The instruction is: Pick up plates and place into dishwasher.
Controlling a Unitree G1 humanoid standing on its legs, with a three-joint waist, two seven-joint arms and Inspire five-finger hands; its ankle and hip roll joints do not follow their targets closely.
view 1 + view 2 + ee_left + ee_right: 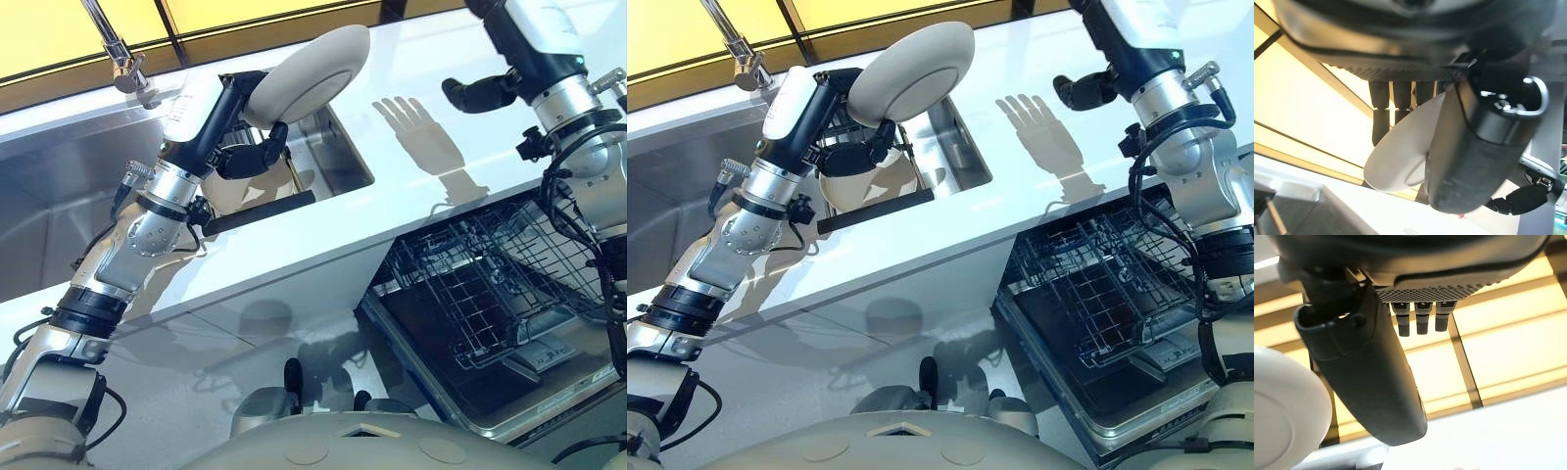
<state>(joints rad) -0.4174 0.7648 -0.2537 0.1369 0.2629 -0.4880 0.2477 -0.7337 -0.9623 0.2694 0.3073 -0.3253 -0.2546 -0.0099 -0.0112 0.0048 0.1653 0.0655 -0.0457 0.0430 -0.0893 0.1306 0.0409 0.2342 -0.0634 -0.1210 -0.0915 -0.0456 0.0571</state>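
Note:
A white round plate [309,73] is held up above the sink's right end, tilted on edge. My left hand [238,103] is shut on it, with the fingers [1382,112] behind the plate [1400,156] and the thumb [1469,152] across its front. My right hand [1366,372] hangs high over the counter at the far right, open with straight fingers [1421,318] and holding nothing. Its spread-finger shadow [421,132] falls on the counter. The plate's rim [1283,411] also shows beside the right thumb.
A steel sink [59,196] with a faucet [120,54] lies at the left, and a black rack [260,211] with a pale dish [847,186] sits in it. The white counter [392,186] runs rightward. Below it, the dishwasher's wire rack [490,284] is pulled out over the open door [519,392].

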